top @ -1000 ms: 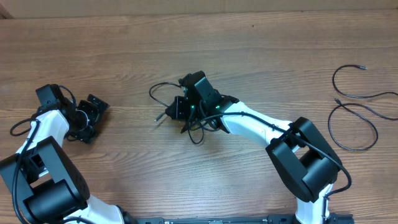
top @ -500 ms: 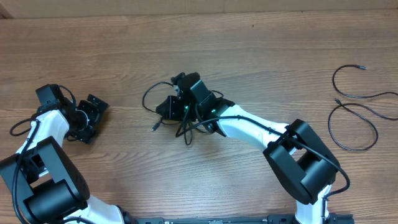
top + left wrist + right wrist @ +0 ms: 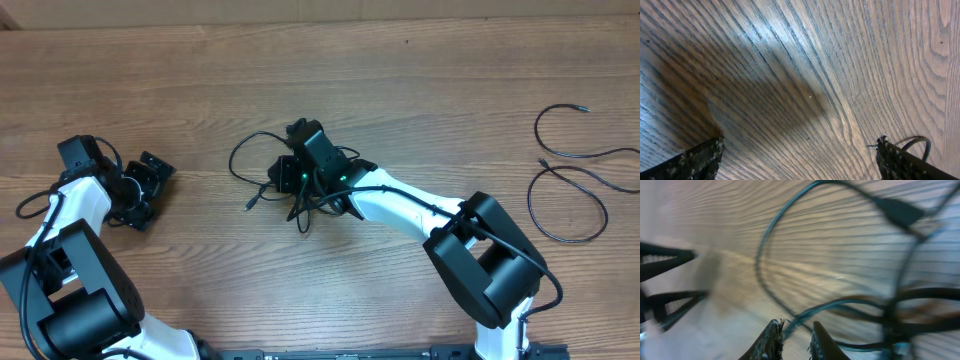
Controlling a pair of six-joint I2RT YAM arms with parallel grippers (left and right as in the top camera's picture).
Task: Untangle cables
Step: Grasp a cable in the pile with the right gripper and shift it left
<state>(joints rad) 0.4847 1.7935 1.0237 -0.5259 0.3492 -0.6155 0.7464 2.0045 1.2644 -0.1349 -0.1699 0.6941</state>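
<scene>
Currently on the wooden table [image 3: 420, 80], three cable items. One tangled bundle [image 3: 232, 160] at centre, under my right gripper [image 3: 792, 339]. One upper loose cable [image 3: 580, 157] and one lower loose cable [image 3: 605, 212] near the right edge, well apart from the bundle.

Grippers, two.
- Right gripper: fingertips nearly together with a strand at the slit. I cannot tell whether it grips.
- Left gripper [image 3: 150, 192]: spread wide, holding nothing.

Since a second ago, the tangled bundle and my right gripper have barely moved.

Two arms [image 3: 80, 200] [image 3: 420, 205], one knotted cable bundle [image 3: 305, 208], two loose cables [image 3: 570, 157] [image 3: 606, 210], one table [image 3: 400, 80].
</scene>
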